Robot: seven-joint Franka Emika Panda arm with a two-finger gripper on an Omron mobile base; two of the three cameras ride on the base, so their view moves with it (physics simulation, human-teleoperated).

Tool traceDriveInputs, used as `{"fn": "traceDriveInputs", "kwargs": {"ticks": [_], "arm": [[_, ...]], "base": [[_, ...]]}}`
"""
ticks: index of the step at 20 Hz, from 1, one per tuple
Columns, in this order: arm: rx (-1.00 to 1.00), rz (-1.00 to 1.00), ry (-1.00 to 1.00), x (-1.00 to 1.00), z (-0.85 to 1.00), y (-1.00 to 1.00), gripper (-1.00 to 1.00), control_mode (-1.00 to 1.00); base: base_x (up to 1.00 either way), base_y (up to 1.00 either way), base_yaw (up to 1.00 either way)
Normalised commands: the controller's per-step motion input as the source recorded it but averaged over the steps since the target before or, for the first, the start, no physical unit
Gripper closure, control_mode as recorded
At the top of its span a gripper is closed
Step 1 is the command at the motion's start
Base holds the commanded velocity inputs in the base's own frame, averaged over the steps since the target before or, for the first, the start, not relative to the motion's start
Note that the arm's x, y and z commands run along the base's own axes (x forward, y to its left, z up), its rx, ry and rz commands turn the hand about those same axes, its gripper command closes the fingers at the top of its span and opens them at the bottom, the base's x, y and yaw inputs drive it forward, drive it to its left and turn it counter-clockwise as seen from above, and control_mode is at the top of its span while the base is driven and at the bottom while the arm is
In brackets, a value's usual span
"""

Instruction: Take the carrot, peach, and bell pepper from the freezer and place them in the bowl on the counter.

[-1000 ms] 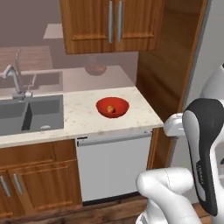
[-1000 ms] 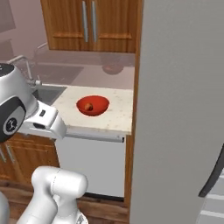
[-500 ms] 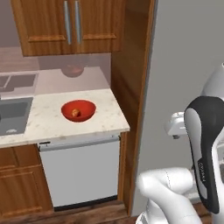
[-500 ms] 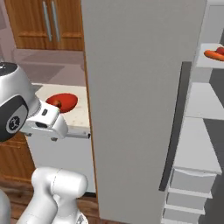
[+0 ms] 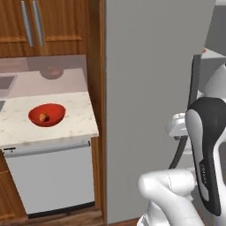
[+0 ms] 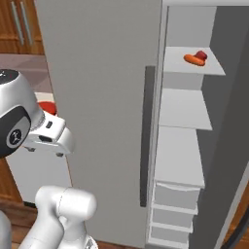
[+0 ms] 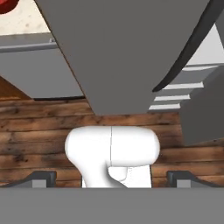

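Observation:
The red bowl (image 5: 47, 114) sits on the beige counter (image 5: 75, 126), left of the freezer, with the peach (image 5: 43, 117) lying in it. The grey freezer door (image 6: 97, 97) with its dark bar handle (image 6: 145, 136) stands open. On the top white shelf (image 6: 194, 67) the carrot (image 6: 194, 60) lies next to the red bell pepper (image 6: 201, 55). My gripper (image 7: 112, 180) is open and empty, held low in front of the freezer and pointing down at the wooden floor, far from shelf and bowl. A corner of the bowl (image 7: 6, 5) shows at the hand view's top left.
A pale dishwasher front (image 5: 48, 176) fills the space under the counter. Brown wooden cabinets (image 5: 39, 26) hang above it. Lower freezer shelves (image 6: 182, 155) and drawers (image 6: 172, 214) are bare. The open door stands to the right of the shelves.
The whole picture has slid left as the base drove right: the sink has left the view and the open freezer with its shelves has come in. The gripper stays open.

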Motion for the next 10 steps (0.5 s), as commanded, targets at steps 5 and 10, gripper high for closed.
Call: {"fn": "traceDriveInputs", "kwargs": {"ticks": [5, 10], "arm": [[0.0, 0.0, 0.0, 0.0, 0.0, 0.0, -1.0, 1.0], [0.0, 0.0, 0.0, 0.0, 0.0, 0.0, -1.0, 1.0]], "base": [[0.01, -0.64, 0.0], [0.15, -0.47, 0.0]]}}
